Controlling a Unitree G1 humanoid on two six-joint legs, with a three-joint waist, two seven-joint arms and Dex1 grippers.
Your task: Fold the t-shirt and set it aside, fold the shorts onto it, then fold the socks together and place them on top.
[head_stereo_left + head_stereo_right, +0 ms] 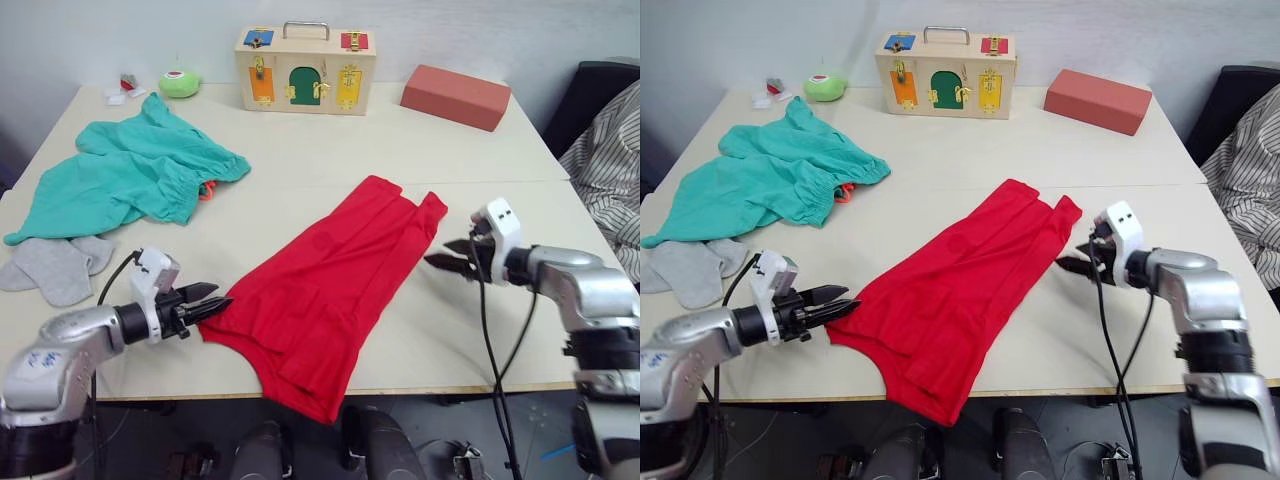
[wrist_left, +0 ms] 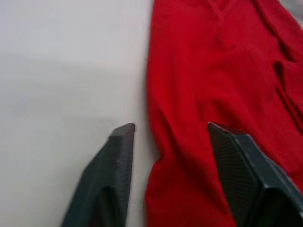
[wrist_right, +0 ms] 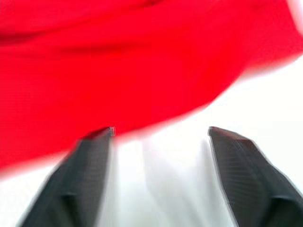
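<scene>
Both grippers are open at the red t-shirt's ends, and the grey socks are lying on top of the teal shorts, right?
Not quite. The socks lie on the table, next to the shorts at their near edge, as the left eye view shows. The rest holds: left gripper and right gripper are open at the t-shirt's ends.

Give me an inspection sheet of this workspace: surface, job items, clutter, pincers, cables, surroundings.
Surface: pale table, seam across the middle.
Job's things: t-shirt partly folded, lying diagonally, lower end hanging over the near edge; shorts crumpled at far left; socks beside the shorts, nearer the robot, unfolded.
Clutter: wooden latch box, red-brown block, green round item, small bits along the far edge.
Pincers: left pincer open at the t-shirt's left edge; right pincer open beside its right end.
Cables: black cable hanging from the right arm, black cable looping at the left wrist.
Surroundings: striped cloth by a black chair at right.
</scene>
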